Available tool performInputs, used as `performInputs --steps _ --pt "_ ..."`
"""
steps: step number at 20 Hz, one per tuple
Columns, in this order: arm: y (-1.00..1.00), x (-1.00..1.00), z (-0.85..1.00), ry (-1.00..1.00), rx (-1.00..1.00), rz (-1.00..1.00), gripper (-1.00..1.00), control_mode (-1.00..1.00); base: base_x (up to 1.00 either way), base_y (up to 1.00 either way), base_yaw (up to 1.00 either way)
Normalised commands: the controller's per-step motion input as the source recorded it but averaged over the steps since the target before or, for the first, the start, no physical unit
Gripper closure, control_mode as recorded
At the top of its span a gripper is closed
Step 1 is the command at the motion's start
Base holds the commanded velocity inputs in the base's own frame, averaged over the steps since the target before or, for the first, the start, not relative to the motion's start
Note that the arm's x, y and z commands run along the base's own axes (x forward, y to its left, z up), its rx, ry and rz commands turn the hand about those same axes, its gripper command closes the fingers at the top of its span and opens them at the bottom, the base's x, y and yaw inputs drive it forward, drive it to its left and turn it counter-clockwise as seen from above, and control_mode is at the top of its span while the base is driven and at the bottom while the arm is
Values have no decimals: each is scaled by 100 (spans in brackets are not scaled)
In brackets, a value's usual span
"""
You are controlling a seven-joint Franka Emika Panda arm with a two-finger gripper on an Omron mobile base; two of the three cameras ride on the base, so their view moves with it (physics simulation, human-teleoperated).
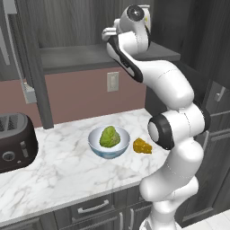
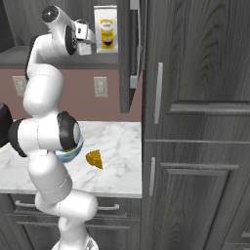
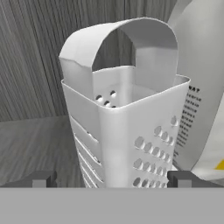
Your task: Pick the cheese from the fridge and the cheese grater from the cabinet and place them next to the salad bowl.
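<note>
The gripper (image 3: 112, 179), fingers spread wide, straddles the upright cheese grater (image 3: 127, 127) on the cabinet (image 3: 35, 65) shelf without pinching it.

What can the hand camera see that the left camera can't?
Hand view alone: the cheese grater up close, upright, its handle on top, between the open gripper's fingertips, with the white-and-yellow bag behind. Left base view alone: the salad bowl, the cheese beside it and a toaster. Both share the dark cabinet.
</note>
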Motion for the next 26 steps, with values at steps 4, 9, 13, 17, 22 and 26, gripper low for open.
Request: performInputs --steps 4,9,13,17,22,26 --pt "2 0 -10 0 0 -4 -100 -100 0 0 0" --pt "1 0 -15 -3 0 -7 -100 -100 0 0 0" --pt "0 0 -9 -9 -1 -5 -100 -100 0 0 0" --pt "0 6 -5 -6 0 -7 -100 -100 0 0 0" --pt "0 2 -1 -1 0 -5 -100 -100 0 0 0" --pt "0 0 0 0 0 0 -100 -100 0 0 0"
